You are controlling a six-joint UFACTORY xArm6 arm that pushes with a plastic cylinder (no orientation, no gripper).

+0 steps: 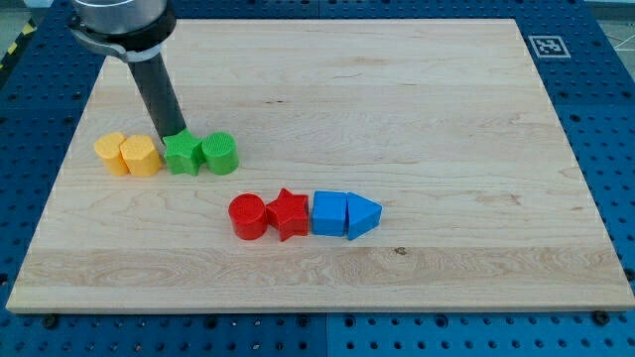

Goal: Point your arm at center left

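Observation:
My tip [171, 134] sits at the left of the wooden board [397, 89], just above the top edge of the green star block [183, 154] and right of the yellow blocks. A green cylinder [219, 153] touches the star's right side. Two yellow blocks lie left of them: a heart-like one [111, 152] and a hexagonal one [141, 156]. Lower, near the middle, a row holds a red cylinder [247, 216], a red star [288, 213], a blue cube [329, 212] and a blue triangular block [364, 215].
The arm's wide grey body [121, 22] hangs over the board's top left corner. A black-and-white marker tag [548, 46] lies off the board at the top right. Blue perforated table [615, 149] surrounds the board.

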